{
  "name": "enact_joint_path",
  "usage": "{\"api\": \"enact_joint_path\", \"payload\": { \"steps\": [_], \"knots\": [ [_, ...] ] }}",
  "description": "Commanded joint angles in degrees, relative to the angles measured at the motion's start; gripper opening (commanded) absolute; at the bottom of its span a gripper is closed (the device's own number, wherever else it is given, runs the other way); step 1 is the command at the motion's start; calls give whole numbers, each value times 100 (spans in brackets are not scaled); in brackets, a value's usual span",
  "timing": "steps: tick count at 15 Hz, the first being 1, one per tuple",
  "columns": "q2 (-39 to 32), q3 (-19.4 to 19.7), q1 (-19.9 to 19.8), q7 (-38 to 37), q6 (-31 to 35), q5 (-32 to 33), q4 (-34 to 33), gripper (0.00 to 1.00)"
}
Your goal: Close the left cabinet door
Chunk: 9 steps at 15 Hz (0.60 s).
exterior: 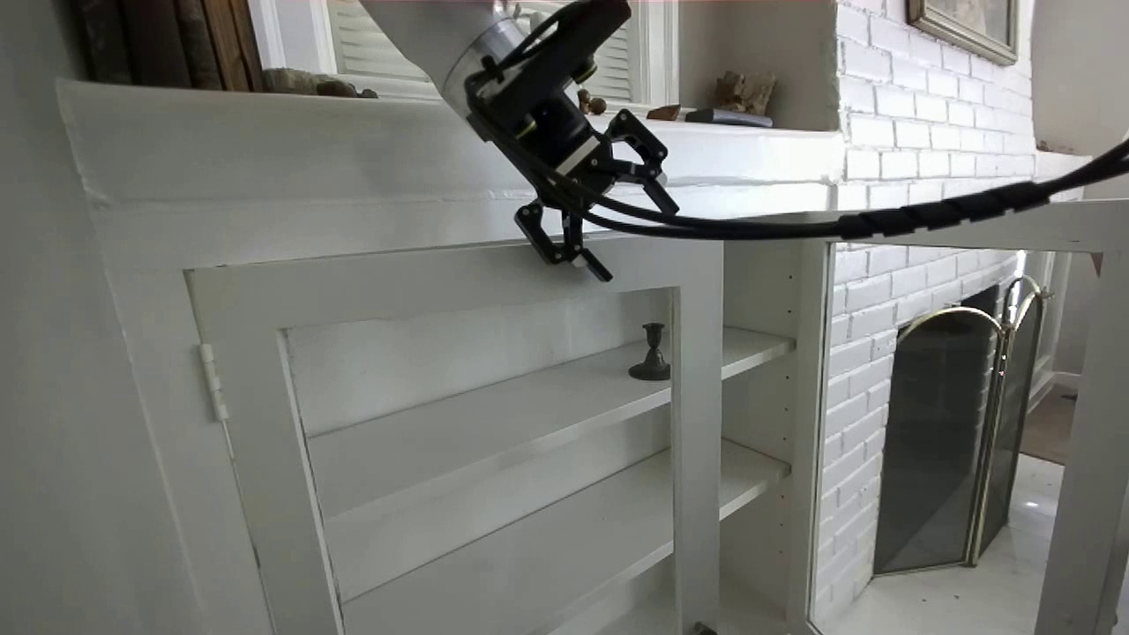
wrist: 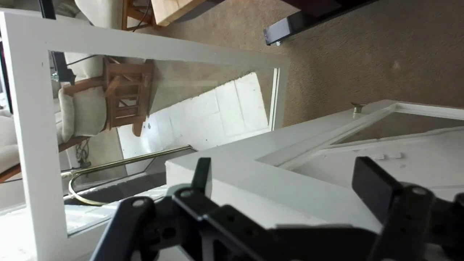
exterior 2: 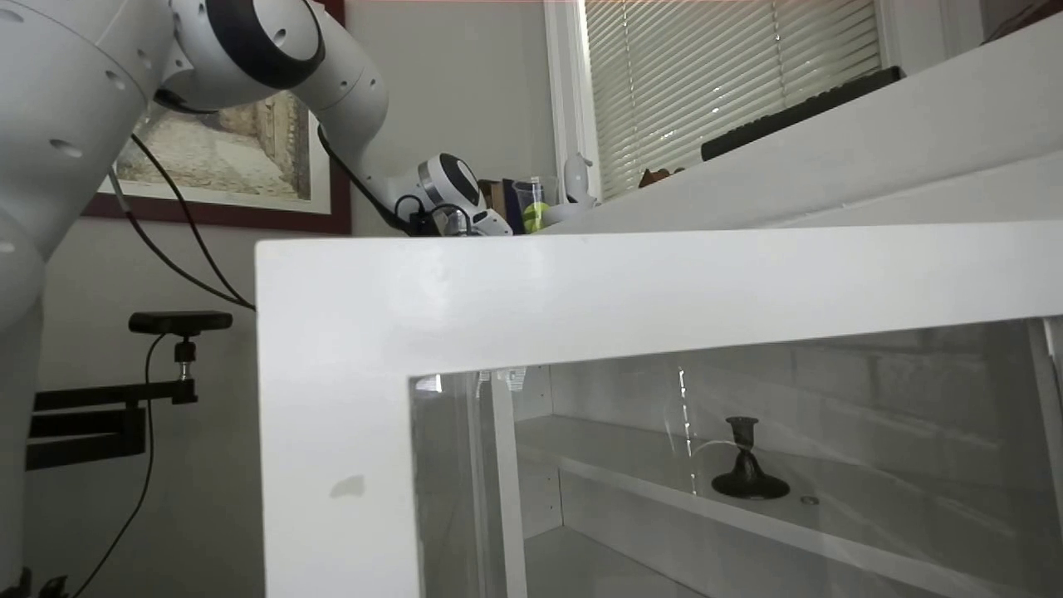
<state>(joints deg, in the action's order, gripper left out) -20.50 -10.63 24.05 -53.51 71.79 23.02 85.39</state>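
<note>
Robot arm hangs above the left cabinet door, which appears ajar at seven o'clock from the jaws in an exterior view.
The jaws, spread apart and gripping nothing, are near its upper free corner, contact unclear; the step looks like lining up, and the next move calls for an inward push on the outer face. A white brick wall rises at two o'clock, a white desk ledge runs at ten, a right-hand door stands open at four, a fireplace screen behind its glass; a candlestick sits near six.

A dark candlestick stands on a shelf.
</note>
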Motion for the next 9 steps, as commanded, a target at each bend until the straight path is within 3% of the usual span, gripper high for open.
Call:
{"api": "enact_joint_path", "payload": {
  "steps": [1,9],
  "knots": [
    [183,84,-141,542,191,423,294,100],
    [176,144,-277,1281,492,716,457,100]
  ]
}}
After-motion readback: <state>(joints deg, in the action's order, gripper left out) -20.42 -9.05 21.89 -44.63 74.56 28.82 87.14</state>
